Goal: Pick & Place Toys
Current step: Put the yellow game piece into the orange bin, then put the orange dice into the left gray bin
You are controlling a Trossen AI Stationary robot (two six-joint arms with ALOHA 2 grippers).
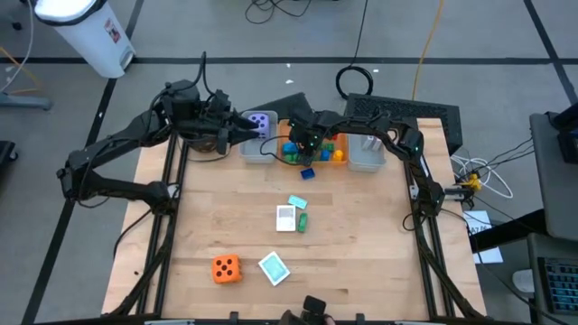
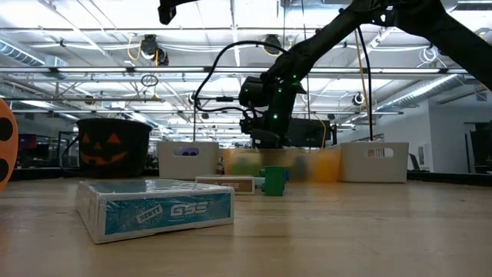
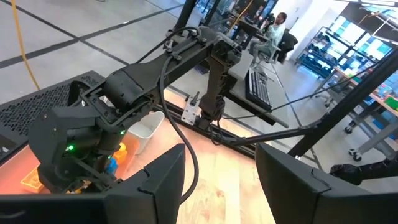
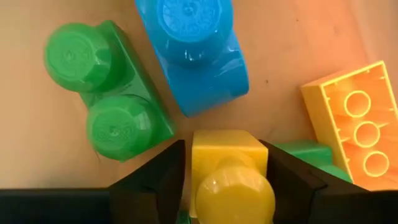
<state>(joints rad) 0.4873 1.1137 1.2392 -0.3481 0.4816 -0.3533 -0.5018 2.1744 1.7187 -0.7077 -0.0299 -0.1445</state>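
My right gripper (image 1: pixel 307 144) points down into the orange bin (image 1: pixel 336 161) and is opening around a yellow brick (image 4: pixel 229 163). A green brick (image 4: pixel 106 99), a blue brick (image 4: pixel 196 53) and a yellow-orange brick (image 4: pixel 354 118) lie on the bin floor around it. My left gripper (image 1: pixel 237 132) is open and empty beside the grey bin (image 1: pixel 251 152) that holds the purple die (image 1: pixel 262 122). On the table lie a blue brick (image 1: pixel 307 173), a green brick (image 1: pixel 302 222), a white card (image 1: pixel 285 218), two teal cards (image 1: pixel 297 202) (image 1: pixel 274 267) and the orange die (image 1: pixel 226 268). My right gripper is letting go of the yellow brick, with two opposite side faces (image 4: pixel 200 155) between its two fingers (image 4: pixel 155 177). The fingers come from above, pointing down. The brick's round stud faces up toward the wrist. Whether the brick rests on the bin floor or hangs clear of it, I cannot tell.
A round black pot (image 2: pixel 114 146) stands at the far left under my left arm. A second grey bin (image 1: pixel 366 155) stands to the right of the orange one. The bins line the table's far edge; the cards and the die lie in the middle and the near part.
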